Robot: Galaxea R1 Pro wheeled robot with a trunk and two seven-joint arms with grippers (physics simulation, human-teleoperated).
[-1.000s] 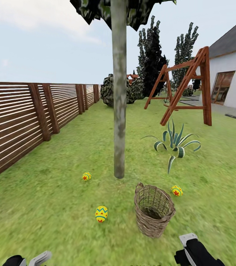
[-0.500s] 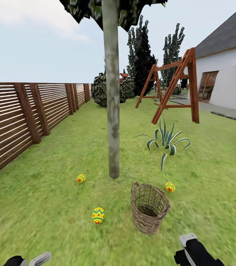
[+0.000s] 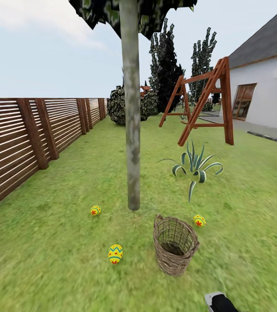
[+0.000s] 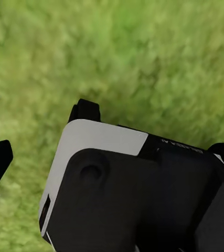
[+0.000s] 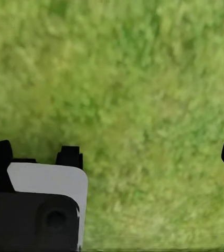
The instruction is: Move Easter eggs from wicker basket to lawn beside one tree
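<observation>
Head view: three eggs (image 3: pixel 115 253) ring the tree (image 3: pixel 132 130); wrists, seemingly lawn (image 5: pixel 143 79)

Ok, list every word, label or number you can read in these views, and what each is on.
No text can be read.
Left gripper casing: a short line of pale marks near its edge, too small and blurred to read.
Eggs, basket, fence, house: painted patterns and plain surfaces, no lettering.

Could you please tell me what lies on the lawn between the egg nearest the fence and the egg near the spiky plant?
In the head view, the tree trunk stands between the left egg and the right egg, with bare lawn around its base.
</observation>
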